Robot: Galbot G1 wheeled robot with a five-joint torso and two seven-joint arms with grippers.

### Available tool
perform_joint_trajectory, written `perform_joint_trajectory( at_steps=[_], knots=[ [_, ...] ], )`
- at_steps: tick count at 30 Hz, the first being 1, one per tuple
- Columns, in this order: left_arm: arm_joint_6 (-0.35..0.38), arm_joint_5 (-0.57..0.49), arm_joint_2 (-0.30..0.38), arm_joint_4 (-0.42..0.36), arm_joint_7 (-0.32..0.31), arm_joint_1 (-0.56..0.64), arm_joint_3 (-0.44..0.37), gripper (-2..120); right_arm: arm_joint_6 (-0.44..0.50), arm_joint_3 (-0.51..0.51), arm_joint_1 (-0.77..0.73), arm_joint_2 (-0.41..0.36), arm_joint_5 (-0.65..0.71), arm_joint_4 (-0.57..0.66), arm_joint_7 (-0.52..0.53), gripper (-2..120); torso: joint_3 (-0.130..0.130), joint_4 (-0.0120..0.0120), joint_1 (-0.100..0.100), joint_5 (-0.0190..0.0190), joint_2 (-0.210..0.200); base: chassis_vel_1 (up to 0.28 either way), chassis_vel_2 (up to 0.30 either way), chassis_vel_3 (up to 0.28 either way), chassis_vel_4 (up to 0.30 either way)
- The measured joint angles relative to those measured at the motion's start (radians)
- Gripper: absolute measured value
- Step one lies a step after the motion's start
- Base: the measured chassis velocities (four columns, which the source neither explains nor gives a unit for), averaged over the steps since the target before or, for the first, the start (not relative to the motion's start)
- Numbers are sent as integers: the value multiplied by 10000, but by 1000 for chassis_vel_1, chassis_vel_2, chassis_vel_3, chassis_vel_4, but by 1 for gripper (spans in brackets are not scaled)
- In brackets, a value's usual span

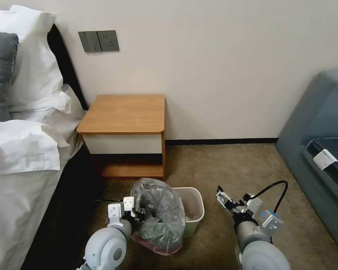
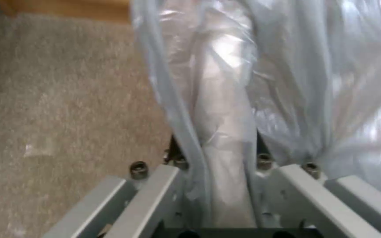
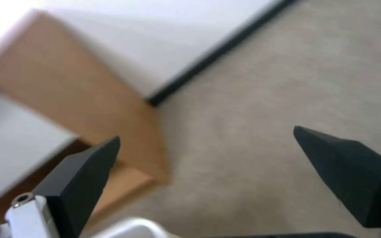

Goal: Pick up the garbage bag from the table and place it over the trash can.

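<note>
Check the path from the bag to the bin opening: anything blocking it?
Nothing visible blocks it. The left gripper is shut on the garbage bag, which already hangs over the near-left rim of the trash can. The rest of the opening is uncovered. The right gripper hovers open, right of the can.

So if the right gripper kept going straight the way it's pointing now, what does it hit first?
Probably bare carpet. The right gripper, fingers open and empty, aims at the floor just right of the table, with nothing between. The table's lower corner lies close to that line, though depth is uncertain.
</note>
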Motion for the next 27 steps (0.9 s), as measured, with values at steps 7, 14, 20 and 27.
perform_joint_trajectory(
  at_steps=[7,14,20,27],
  knots=[
    [-2651,1258,-202,-160,2045,703,-818,5,-43,-16,66,-1249,-149,1261,-1937,100,0,2,0,1,0,0,0,0,0],
    [-4468,2129,-291,-282,3947,1123,-1191,5,-666,-279,600,-2716,-125,1745,-3862,100,-1,1,0,2,1,0,0,0,0],
    [-5700,2967,-392,-331,4826,1592,-1250,5,-1078,-536,997,-3259,-554,1500,-5281,100,-1,1,0,1,0,0,0,0,0],
    [-5848,3129,-584,-439,4855,1804,-1219,5,-1179,-1028,1037,-2843,-499,1127,-5377,100,-1,0,0,1,0,0,0,0,0]
  ],
)
